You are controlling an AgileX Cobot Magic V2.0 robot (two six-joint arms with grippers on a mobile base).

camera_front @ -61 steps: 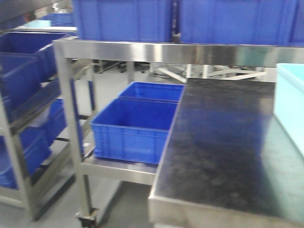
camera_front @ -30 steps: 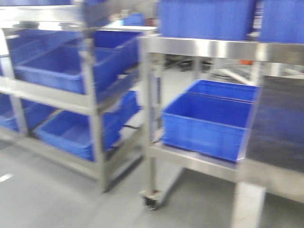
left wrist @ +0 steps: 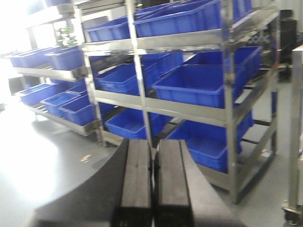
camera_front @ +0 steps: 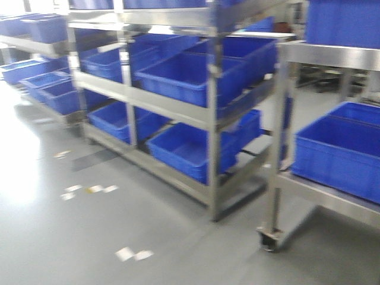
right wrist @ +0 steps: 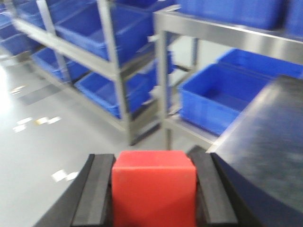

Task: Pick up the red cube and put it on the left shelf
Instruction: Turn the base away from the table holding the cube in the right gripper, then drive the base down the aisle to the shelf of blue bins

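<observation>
Pinched in right end effector (right wrist: 154,163): red cube (right wrist: 154,189) — bright, plain, sharp-edged; left end effector (left wrist: 154,151) pressed together

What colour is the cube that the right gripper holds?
Red. The cube shows best in the right wrist view, held by the right gripper.

Bins (camera_front: 190,77) on shelf rack (camera_front: 214,124) at left, wheeled table (camera_front: 278,148) at right

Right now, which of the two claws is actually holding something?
The right gripper: it clamps the red cube between its black pads. The left gripper is shut on nothing.
</observation>
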